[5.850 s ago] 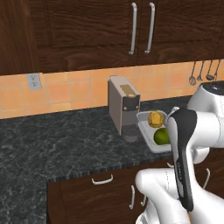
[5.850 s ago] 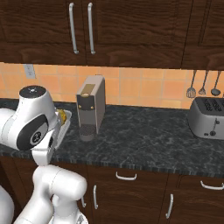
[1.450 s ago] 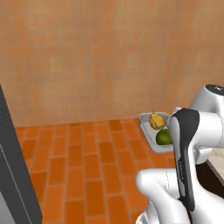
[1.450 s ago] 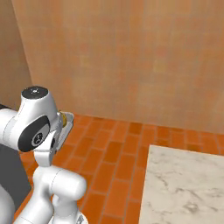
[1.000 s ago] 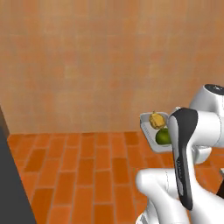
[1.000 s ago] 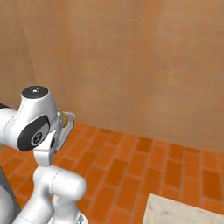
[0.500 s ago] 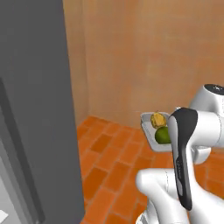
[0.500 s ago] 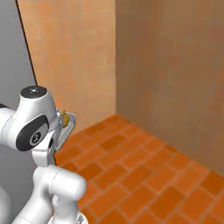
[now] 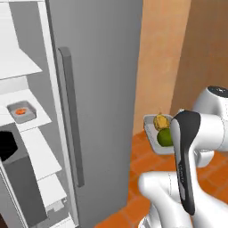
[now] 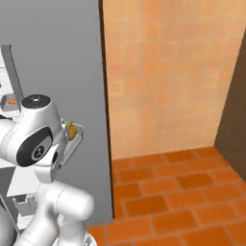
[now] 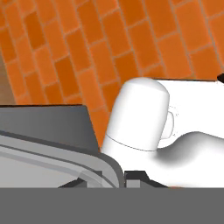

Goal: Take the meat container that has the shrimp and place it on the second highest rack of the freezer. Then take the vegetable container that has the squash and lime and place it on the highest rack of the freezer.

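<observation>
Gripper (image 11: 113,181): at 6 o'clock of the hand view, dark tips against the rim of a grey tray; judged to be gripping that rim, though the contact itself is cut off.
Vegetable container (image 9: 153,136): held beside the arm at 3 o'clock of the left base view, level, carrying squash (image 9: 161,121) and lime (image 9: 165,137), which touch.
Freezer (image 9: 95,80): open; grey door with bar handle (image 9: 70,116) at 10 o'clock, white shelves beyond.
Meat container (image 9: 21,111): on a shelf at 9 o'clock, shrimp (image 9: 19,111) inside; first half judged done.
Step in hand: carry tray to the top rack; keep it level, swing round the door edge, enter above the shrimp shelf.
Hidden: top rack cropped; shelf count unsure; black shape at 8 o'clock unidentified.
</observation>
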### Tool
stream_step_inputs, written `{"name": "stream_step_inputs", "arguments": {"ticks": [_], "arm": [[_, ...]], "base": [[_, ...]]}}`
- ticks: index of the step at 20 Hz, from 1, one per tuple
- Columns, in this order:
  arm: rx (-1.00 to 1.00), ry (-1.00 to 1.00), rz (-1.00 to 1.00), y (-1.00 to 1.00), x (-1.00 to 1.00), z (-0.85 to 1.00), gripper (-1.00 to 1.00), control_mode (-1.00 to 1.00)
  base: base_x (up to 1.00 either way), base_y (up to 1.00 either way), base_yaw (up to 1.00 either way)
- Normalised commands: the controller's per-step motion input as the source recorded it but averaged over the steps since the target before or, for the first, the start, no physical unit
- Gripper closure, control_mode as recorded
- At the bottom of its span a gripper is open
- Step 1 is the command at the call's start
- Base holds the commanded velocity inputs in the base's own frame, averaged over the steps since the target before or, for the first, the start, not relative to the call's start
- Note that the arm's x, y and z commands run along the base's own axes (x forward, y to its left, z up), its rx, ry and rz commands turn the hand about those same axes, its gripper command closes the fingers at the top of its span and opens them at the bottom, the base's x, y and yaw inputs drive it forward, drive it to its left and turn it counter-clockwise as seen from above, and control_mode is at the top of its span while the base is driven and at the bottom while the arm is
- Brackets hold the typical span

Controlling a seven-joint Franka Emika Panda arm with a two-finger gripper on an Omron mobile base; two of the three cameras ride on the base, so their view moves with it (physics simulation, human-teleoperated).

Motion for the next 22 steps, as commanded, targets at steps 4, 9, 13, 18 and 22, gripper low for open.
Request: {"name": "stream_step_inputs", "arguments": {"ticks": [4, 9, 13, 18, 22], "arm": [[0.00, 0.00, 0.00, 0.00, 0.00, 0.00, 1.00, 1.00], [0.00, 0.00, 0.00, 0.00, 0.00, 0.00, 1.00, 1.00], [0.00, 0.00, 0.00, 0.00, 0.00, 0.00, 1.00, 1.00], [0.00, 0.00, 0.00, 0.00, 0.00, 0.00, 1.00, 1.00], [0.00, 0.00, 0.00, 0.00, 0.00, 0.00, 1.00, 1.00]], "base": [[0.45, -0.24, 0.81], [0.56, -0.08, 0.74], [0.59, 0.17, 0.58], [0.46, 0.35, 0.37], [0.14, 0.54, 0.13]]}}
